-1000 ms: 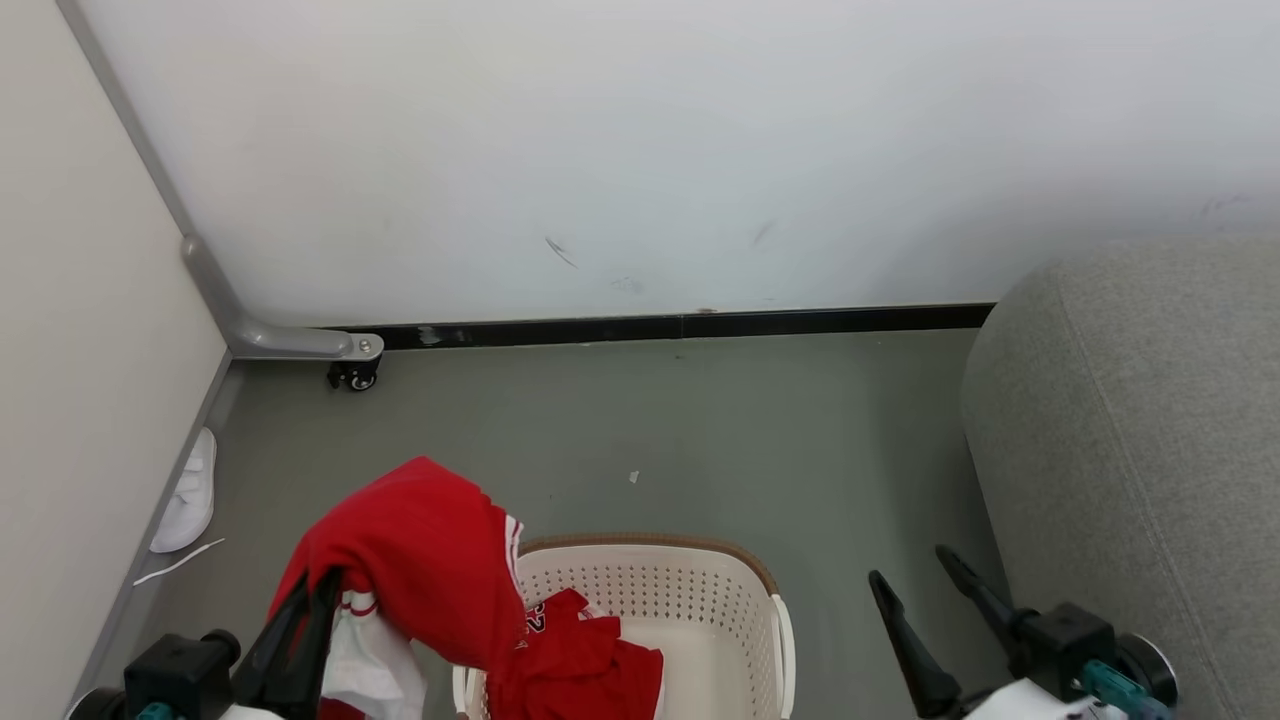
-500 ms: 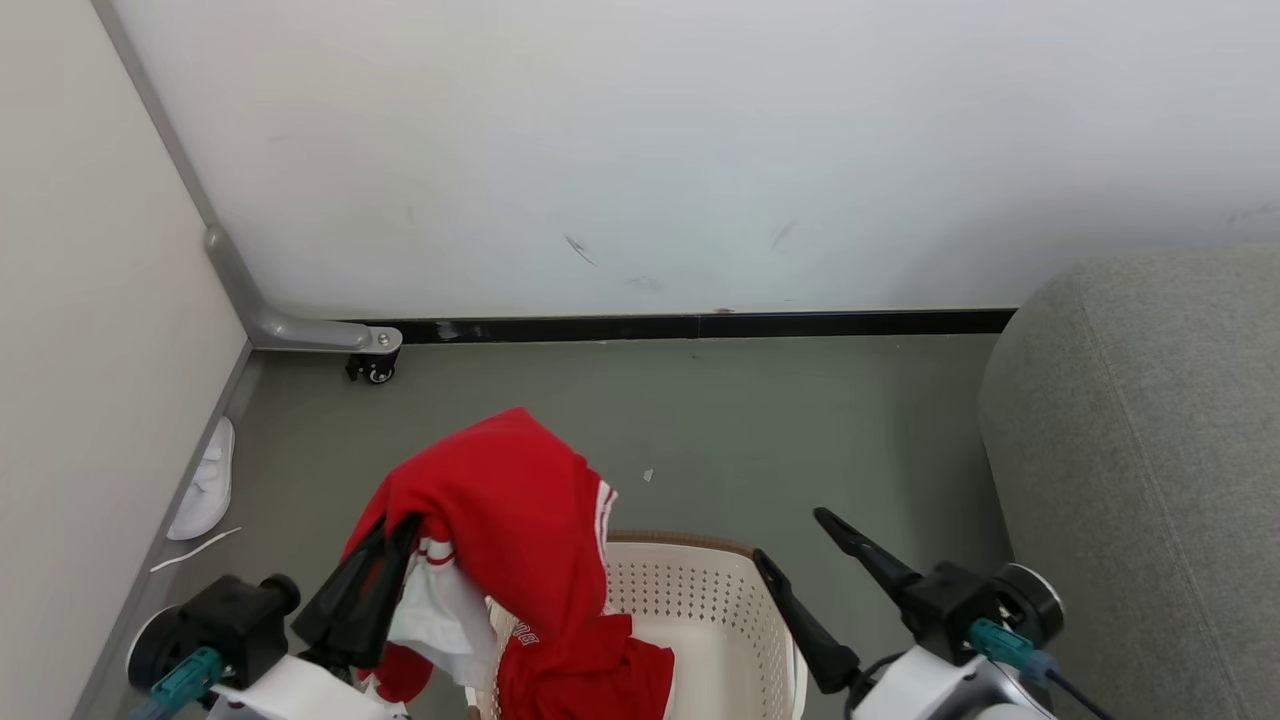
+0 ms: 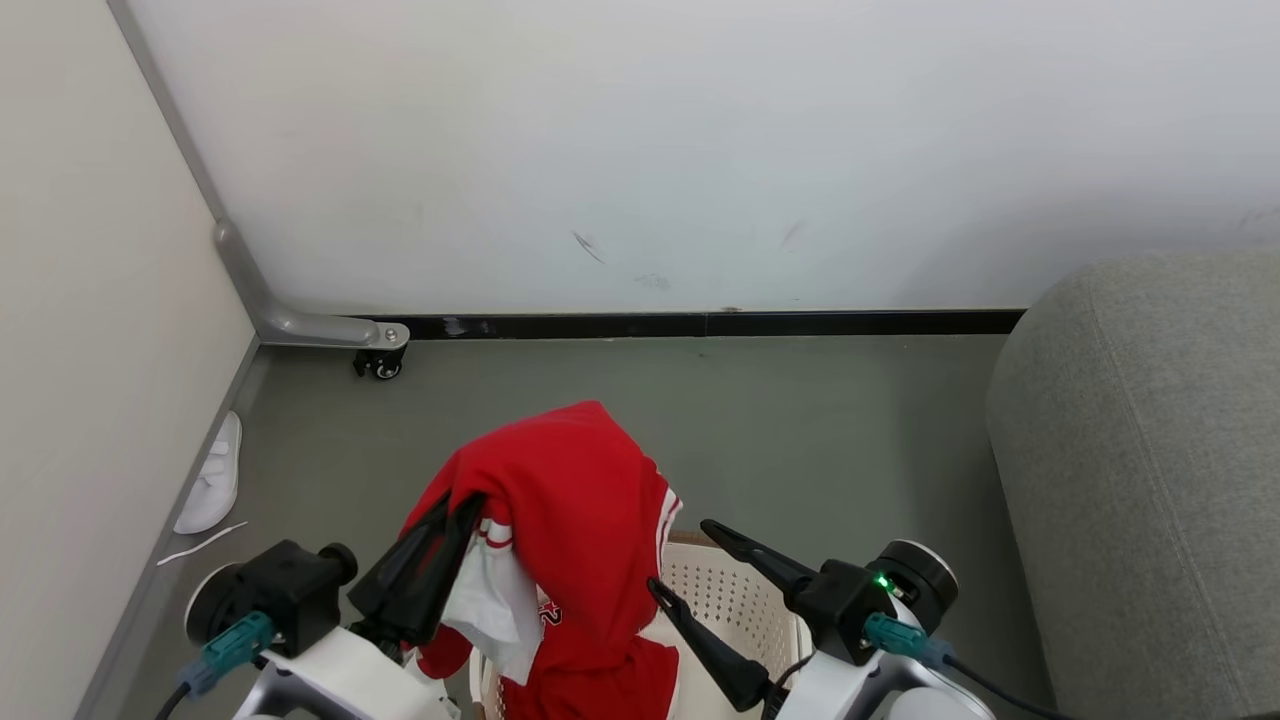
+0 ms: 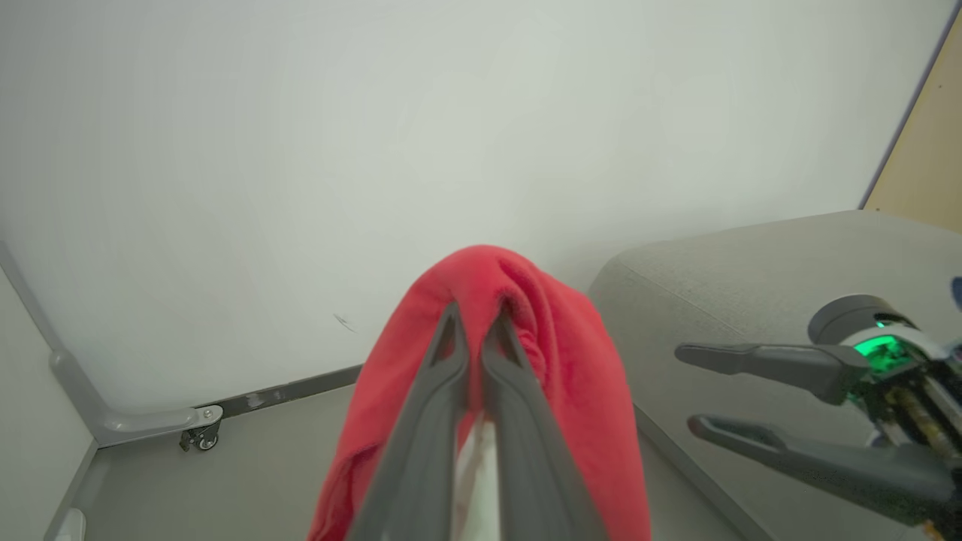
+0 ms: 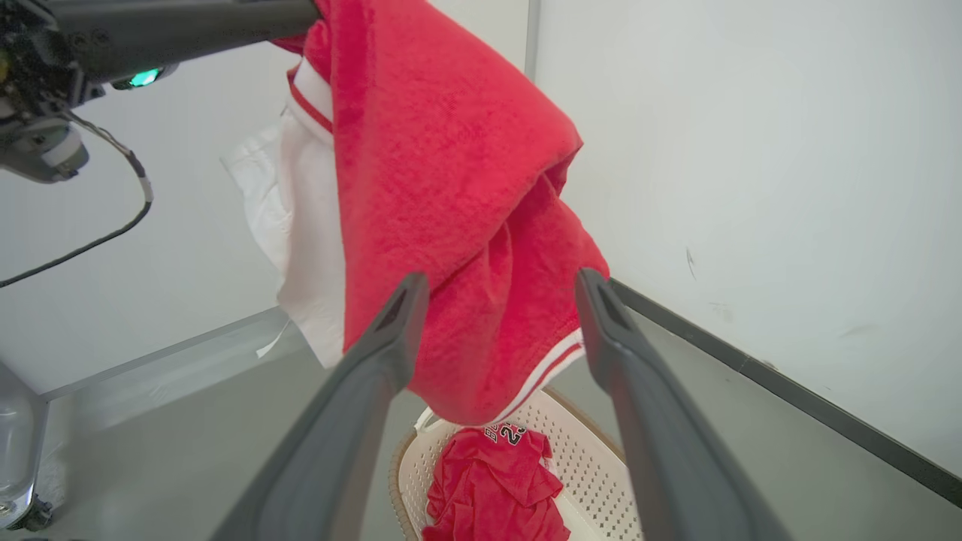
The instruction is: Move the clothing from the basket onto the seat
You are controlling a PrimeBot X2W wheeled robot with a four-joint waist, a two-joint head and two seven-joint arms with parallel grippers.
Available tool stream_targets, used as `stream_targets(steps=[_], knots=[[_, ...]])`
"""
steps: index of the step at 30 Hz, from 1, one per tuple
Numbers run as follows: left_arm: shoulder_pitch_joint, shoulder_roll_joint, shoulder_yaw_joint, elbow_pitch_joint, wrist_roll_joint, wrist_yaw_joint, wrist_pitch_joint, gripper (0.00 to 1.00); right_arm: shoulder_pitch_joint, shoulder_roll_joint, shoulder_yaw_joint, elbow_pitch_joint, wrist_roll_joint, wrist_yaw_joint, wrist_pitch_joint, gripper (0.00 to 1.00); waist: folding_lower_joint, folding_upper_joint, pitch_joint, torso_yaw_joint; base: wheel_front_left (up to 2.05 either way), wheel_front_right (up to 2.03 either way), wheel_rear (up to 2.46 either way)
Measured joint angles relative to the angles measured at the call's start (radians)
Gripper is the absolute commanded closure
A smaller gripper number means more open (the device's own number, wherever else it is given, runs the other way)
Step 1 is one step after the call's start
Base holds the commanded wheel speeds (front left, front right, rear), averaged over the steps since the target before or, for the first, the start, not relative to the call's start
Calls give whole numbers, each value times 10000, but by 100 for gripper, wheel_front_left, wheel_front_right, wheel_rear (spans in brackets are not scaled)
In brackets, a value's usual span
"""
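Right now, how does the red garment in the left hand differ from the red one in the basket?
The hanging red garment dangles from the shut left hand above the basket; the red jersey lies crumpled on the basket's bottom. The hanging garment shows a white inner panel and striped hem; the jersey shows black numerals edged in white. Both are bright red fabric.

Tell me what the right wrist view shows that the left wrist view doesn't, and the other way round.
Right wrist view: the basket below, with a crumpled red jersey lying in it.
Left wrist view: the grey sofa off to the right.
Both: the red garment hanging from the shut left pincer, the open right pincer, the pale wall and the grey floor.
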Motion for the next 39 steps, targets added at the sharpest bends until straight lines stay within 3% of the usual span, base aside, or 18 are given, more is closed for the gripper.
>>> stream_targets(steps=[17,39], knots=[[-576,-385,-445,178,0,-318,52,100,-770,25,1221,610,880,0,0,0,0,0,-20,-5,0,0,0],[-744,-635,-991,-543,-556,-658,556,100,-1197,-61,648,938,997,0,2,0,0,0,-3,-24,0,0,0]])
